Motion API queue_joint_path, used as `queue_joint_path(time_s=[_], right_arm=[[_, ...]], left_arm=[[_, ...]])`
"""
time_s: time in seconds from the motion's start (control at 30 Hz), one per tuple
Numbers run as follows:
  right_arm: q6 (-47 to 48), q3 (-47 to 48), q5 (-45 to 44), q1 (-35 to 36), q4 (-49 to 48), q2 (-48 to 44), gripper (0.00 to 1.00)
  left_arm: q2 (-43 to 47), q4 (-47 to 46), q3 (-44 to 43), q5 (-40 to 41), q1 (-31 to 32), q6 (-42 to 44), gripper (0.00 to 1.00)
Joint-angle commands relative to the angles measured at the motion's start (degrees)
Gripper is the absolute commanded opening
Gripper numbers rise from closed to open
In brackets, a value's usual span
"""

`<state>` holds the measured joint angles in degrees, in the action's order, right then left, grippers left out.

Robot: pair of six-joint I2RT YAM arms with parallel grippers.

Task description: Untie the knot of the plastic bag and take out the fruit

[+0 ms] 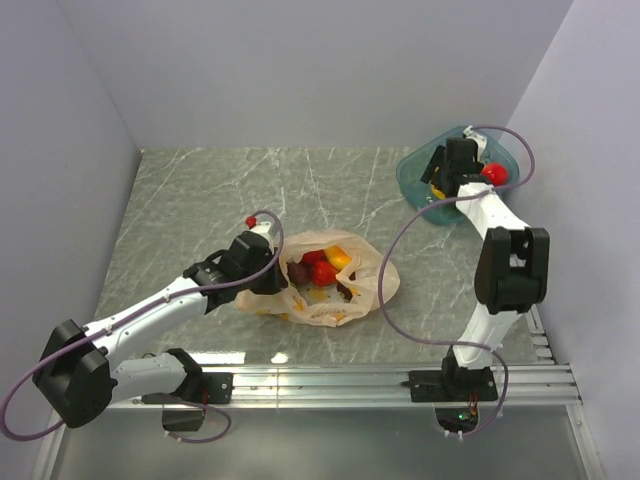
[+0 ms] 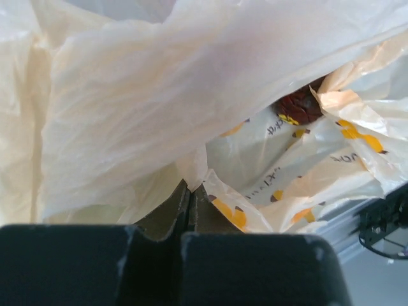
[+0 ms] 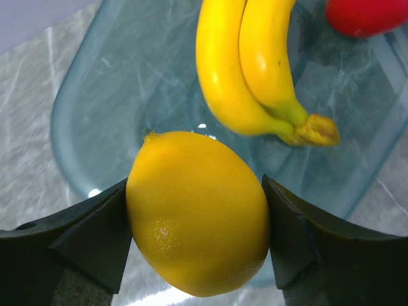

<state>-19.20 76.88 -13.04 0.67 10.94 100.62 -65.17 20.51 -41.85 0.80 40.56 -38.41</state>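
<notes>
The pale-orange plastic bag [image 1: 345,290] lies open at the table's middle, with red, yellow and dark fruit [image 1: 322,270] showing in its mouth. No knot shows. My left gripper [image 2: 190,191] is shut on the bag's thin plastic [image 2: 159,108] at its left rim [image 1: 268,275]; a dark fruit [image 2: 298,107] shows inside. My right gripper [image 3: 197,223] is opening around a yellow lemon [image 3: 197,213] above the teal tub [image 3: 115,83], which holds bananas [image 3: 248,70] and a red fruit [image 3: 360,14]. In the top view the right gripper [image 1: 445,175] is over the tub [image 1: 415,170].
The tub stands at the back right near the right wall. A red fruit [image 1: 493,172] lies in it. Grey walls close in the left, back and right. A metal rail [image 1: 330,385] runs along the near edge.
</notes>
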Motion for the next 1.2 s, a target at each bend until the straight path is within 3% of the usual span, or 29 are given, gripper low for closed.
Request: queue_joint_path(time_s=[0.0,0.1,0.3,0.4,0.6,0.8,0.97,1.17], right_arm=[[-1.1,5.9,-1.5,-0.4,-1.1,2.6,0.85],[-1.0,6.8,-0.6,-0.4,-1.7,4.1,0.98],[0.0,6.5,0.7,-0.4,-0.3,1.5,1.0],[2.5,1.2,1.6,3.8,-1.4,-7.0,0.99],[8.6,-8.9,6.7,18.8,-3.0,-22.8,0.87],[14.6,-13.9,11.5,36.3,0.4,-30.5,0.78],[12.5,-18.3,14.3,50.7,2.9,-28.9,0.75],[11.7,-22.2,14.5,54.1,4.9,-22.1,0.66]], left_arm=[[-0.1,-1.6,1.1,-3.7,-0.2,1.0,0.0],[1.0,-3.0,2.6,-3.8,-0.2,-0.7,0.01],[3.4,-3.1,4.2,-3.2,-0.2,-1.8,0.01],[3.8,-2.4,4.9,-1.9,-0.2,-2.5,0.01],[4.7,-2.6,6.7,-1.0,-0.2,-4.9,0.01],[5.7,-3.0,8.3,-1.0,0.0,-6.7,0.01],[5.0,-3.5,9.1,-1.0,0.0,-7.7,0.0],[4.6,-3.6,9.0,-1.0,-0.1,-8.3,0.01]])
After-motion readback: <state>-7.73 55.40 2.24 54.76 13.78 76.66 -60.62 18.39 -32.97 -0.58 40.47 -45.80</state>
